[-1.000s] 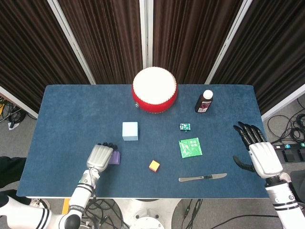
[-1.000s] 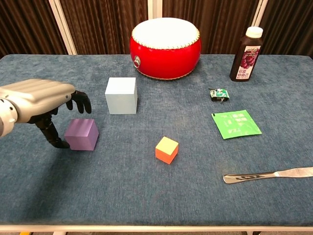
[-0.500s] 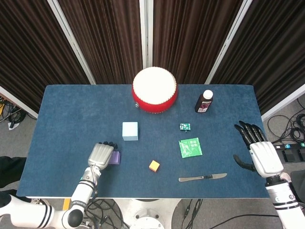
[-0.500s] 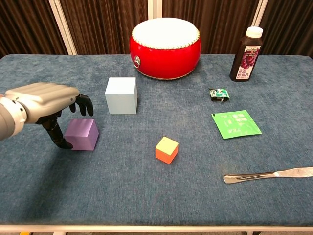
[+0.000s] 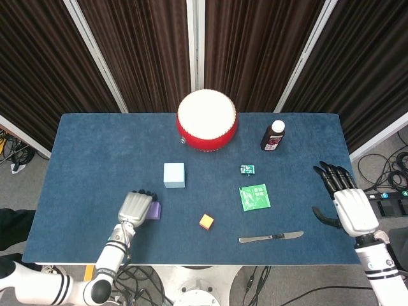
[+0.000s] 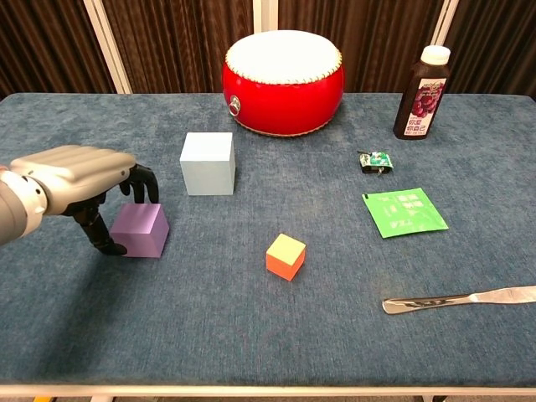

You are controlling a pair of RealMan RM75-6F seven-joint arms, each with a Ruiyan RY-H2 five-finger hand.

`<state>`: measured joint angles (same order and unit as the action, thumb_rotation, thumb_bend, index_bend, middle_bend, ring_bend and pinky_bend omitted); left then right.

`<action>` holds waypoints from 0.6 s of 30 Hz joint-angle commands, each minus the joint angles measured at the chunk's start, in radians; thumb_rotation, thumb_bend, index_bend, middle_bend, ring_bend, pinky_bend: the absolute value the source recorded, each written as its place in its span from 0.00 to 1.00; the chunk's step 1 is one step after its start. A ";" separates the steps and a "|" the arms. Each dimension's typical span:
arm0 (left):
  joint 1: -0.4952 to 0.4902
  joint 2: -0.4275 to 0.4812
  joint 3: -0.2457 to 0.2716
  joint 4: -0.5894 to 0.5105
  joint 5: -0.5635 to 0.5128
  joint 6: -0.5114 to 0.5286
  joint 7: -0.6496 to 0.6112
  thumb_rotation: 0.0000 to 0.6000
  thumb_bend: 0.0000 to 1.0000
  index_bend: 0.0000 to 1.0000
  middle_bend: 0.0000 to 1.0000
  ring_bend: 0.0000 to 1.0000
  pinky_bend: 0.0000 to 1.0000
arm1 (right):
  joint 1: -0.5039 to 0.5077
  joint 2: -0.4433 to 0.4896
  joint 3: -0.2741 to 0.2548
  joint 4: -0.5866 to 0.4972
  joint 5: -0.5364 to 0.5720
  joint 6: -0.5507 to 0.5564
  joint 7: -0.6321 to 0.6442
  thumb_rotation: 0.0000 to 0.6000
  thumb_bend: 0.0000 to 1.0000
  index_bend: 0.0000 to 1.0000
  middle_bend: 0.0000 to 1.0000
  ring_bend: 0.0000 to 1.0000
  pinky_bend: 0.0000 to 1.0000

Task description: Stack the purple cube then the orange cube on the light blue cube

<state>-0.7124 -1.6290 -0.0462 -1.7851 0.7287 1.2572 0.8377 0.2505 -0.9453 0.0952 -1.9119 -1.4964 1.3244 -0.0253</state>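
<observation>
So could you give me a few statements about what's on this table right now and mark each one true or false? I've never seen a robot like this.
1. The purple cube already sits on the light blue cube. False: both rest on the table, apart from each other.
2. The left hand is at the purple cube, fingers curled over it. True.
3. The orange cube lies between the purple cube and the knife. True.
4. The right hand holds the knife. False: it holds nothing, fingers spread near the table's right edge.
5. The dark bottle has tipped over. False: it stands upright beside the red drum.
</observation>
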 commanded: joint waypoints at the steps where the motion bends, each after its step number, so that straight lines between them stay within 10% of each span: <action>1: 0.000 -0.004 -0.004 0.006 0.001 -0.007 -0.005 1.00 0.23 0.40 0.47 0.32 0.41 | 0.000 0.000 0.000 0.000 0.001 -0.001 -0.001 1.00 0.21 0.00 0.00 0.00 0.00; 18: 0.000 -0.002 -0.026 -0.007 -0.003 0.017 0.018 1.00 0.28 0.43 0.53 0.36 0.45 | 0.005 -0.001 0.002 0.001 0.009 -0.009 0.000 1.00 0.21 0.00 0.00 0.00 0.00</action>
<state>-0.7134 -1.6319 -0.0717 -1.7914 0.7253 1.2735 0.8552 0.2551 -0.9460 0.0973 -1.9107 -1.4869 1.3158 -0.0248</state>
